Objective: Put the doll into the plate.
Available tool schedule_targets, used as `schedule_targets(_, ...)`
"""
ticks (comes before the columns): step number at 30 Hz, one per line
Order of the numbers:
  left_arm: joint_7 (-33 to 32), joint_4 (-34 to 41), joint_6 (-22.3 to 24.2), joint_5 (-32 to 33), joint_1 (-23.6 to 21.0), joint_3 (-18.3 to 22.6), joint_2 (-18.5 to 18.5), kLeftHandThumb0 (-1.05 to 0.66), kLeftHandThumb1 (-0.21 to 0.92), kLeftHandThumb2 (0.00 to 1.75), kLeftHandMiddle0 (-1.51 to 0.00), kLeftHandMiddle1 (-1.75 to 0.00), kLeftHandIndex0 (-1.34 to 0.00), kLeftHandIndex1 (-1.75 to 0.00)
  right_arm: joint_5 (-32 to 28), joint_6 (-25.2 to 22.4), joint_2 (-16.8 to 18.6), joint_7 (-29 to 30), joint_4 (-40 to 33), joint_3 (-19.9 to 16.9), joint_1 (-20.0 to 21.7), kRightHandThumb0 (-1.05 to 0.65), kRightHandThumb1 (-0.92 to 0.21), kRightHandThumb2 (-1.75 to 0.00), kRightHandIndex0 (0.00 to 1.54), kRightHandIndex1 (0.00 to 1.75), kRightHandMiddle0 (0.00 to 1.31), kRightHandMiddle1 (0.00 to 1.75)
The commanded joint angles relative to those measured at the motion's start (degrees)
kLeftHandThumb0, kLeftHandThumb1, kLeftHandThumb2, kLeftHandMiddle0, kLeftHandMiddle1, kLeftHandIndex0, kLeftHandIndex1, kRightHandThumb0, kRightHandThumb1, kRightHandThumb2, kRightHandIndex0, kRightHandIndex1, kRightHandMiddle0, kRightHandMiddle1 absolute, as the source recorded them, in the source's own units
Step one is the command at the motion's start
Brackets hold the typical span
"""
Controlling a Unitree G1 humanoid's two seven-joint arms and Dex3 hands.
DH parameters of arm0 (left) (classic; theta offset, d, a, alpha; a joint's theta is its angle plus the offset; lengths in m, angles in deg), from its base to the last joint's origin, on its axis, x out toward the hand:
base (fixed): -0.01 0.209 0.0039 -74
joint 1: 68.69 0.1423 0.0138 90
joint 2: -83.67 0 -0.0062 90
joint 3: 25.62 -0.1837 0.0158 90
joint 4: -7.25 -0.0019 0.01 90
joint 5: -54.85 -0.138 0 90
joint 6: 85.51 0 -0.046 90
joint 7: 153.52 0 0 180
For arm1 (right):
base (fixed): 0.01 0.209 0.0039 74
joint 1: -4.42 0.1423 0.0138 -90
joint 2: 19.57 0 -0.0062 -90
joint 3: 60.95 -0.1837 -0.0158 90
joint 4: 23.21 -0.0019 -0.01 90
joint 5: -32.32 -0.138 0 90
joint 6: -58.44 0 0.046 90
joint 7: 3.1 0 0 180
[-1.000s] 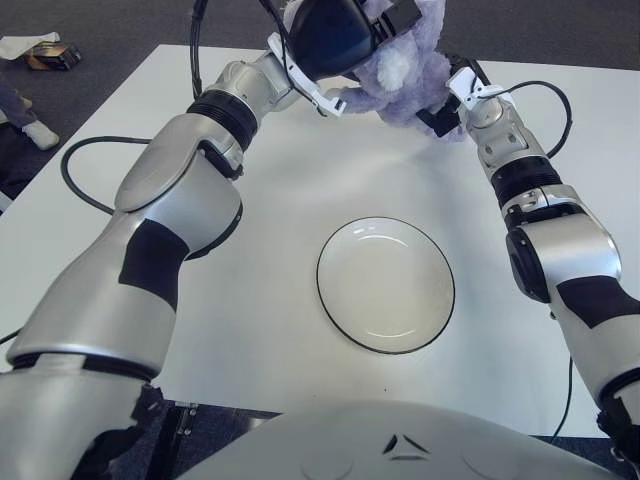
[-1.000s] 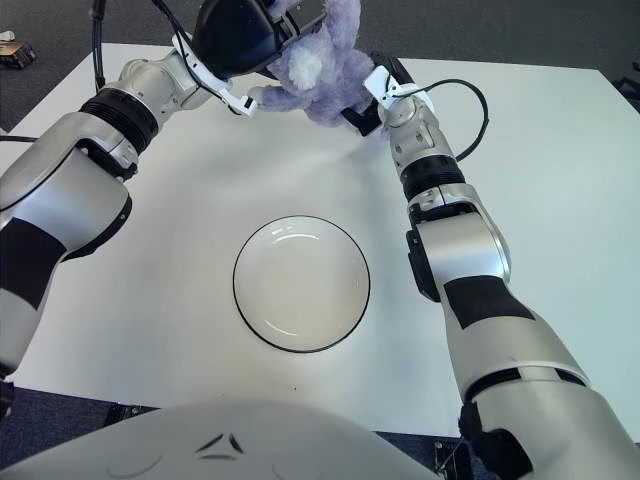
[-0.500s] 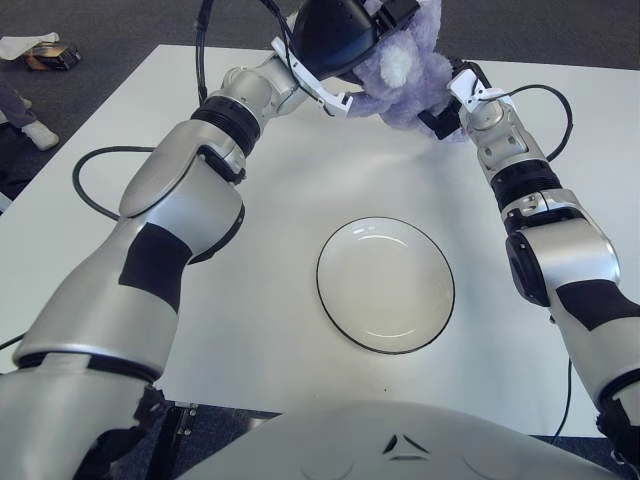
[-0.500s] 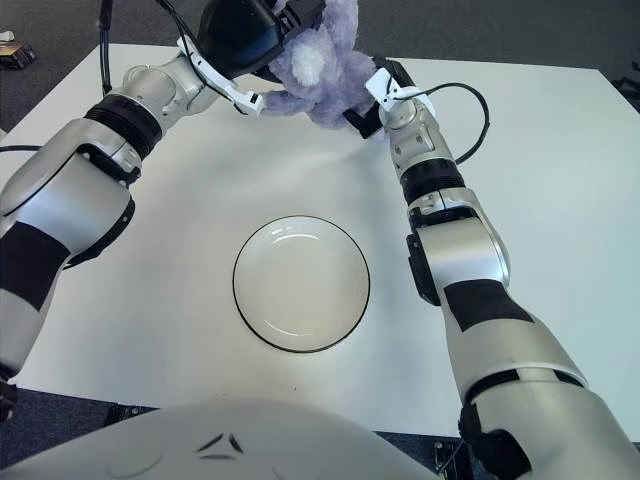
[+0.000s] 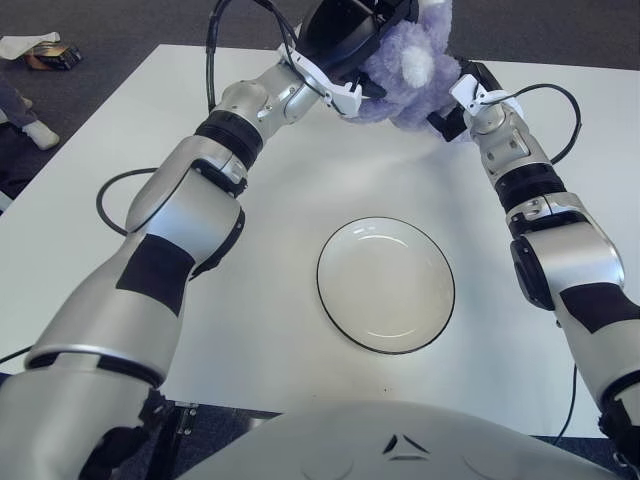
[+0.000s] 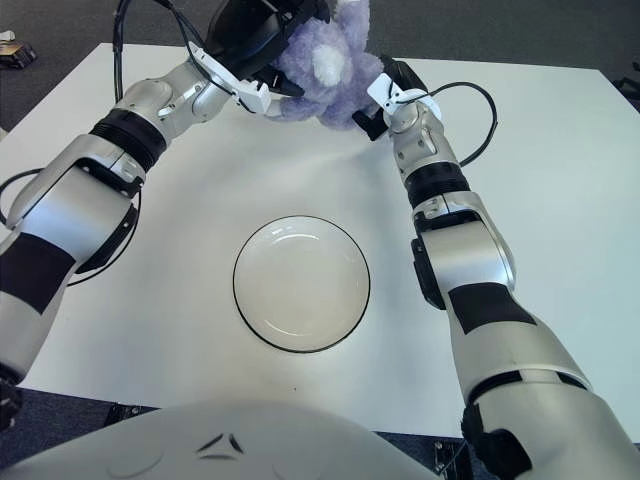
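A purple plush doll [image 5: 408,72] with a white patch is held up above the far side of the white table [image 5: 250,300]. My left hand [image 5: 345,30] grips it from the left, fingers curled on it. My right hand [image 5: 462,92] presses against its right side; a dark finger is visible beside the doll. A white plate with a dark rim [image 5: 385,284] lies empty on the table, nearer to me than the doll and well below it.
Black cables [image 5: 105,190] run along the table's left edge and loop near my right arm [image 5: 560,110]. Small objects lie on the grey floor [image 5: 40,50] at the far left. My own torso [image 5: 400,445] fills the bottom edge.
Both hands have carried the doll to the right. The left arm has stretched further across. The plate has not moved.
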Motion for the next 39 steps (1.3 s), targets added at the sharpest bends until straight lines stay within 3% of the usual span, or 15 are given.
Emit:
schedule_targets(1, 8.1, 4.2, -1.8, 4.7, 1.7, 2.9, 0.2, -0.83, 0.91, 0.62, -0.05, -1.37, 0.00, -1.15, 1.6, 3.5, -0.7, 1.3, -1.4, 1.4, -0.6, 0.00, 0.04, -1.60, 1.01, 1.38, 0.68, 1.75)
schedule_targets(4, 14.6, 6.7, -1.4, 7.5, 2.7, 4.6, 0.5, -0.87, 0.92, 0.61, -0.02, -1.29, 0.00, -1.06, 3.6, 4.6, -1.4, 3.0, -2.0, 2.9, -1.2, 0.00, 0.03, -1.59, 1.00, 1.37, 0.67, 1.75)
schedule_targets(9, 25.8, 10.6, 0.9, 11.5, 3.5, 6.6, 0.8, -0.93, 0.92, 0.58, 0.00, -0.98, 0.00, -0.81, 9.4, 5.1, -2.1, 9.1, -2.4, 6.7, -2.5, 0.00, 0.00, -1.57, 0.97, 1.42, 0.64, 1.75)
schedule_targets(11, 29.7, 12.0, 2.1, 12.6, 3.7, 7.1, 1.0, -0.99, 0.92, 0.54, 0.00, -0.79, 0.00, -0.62, 11.0, 5.2, -2.3, 11.0, -2.0, 7.8, -2.4, 0.00, -0.01, -1.58, 0.93, 1.49, 0.62, 1.75)
schedule_targets(20, 42.5, 15.9, 4.7, 16.2, 4.4, 9.0, 1.4, -1.05, 0.92, 0.37, 0.00, -0.24, 0.00, -0.13, 11.1, 8.7, -2.3, 13.2, 0.4, 8.2, -2.2, 0.00, -0.02, -1.59, 0.92, 1.53, 0.61, 1.75)
schedule_targets(24, 47.0, 16.4, 4.2, 17.7, 4.4, 9.6, 1.5, -1.05, 0.92, 0.35, 0.00, -0.07, 0.00, -0.03, 12.6, 12.8, -3.4, 15.7, 1.7, 9.4, -2.1, 0.00, -0.02, -1.59, 0.92, 1.52, 0.61, 1.75)
schedule_targets(31, 52.2, 16.1, 2.5, 19.3, 3.7, 10.1, 1.9, -1.05, 0.92, 0.34, 0.00, 0.00, 0.00, 0.00, 13.6, 18.3, -4.7, 16.6, 4.8, 10.8, -1.1, 0.00, -0.02, -1.60, 0.89, 1.57, 0.62, 1.75)
schedule_targets(39, 53.0, 16.1, 1.2, 18.3, 3.5, 10.0, 2.4, -1.05, 0.92, 0.33, 0.00, 0.00, 0.00, 0.00, 14.5, 21.8, -5.1, 18.5, 7.0, 11.4, -0.7, 0.00, -0.03, -1.60, 0.88, 1.58, 0.61, 1.75)
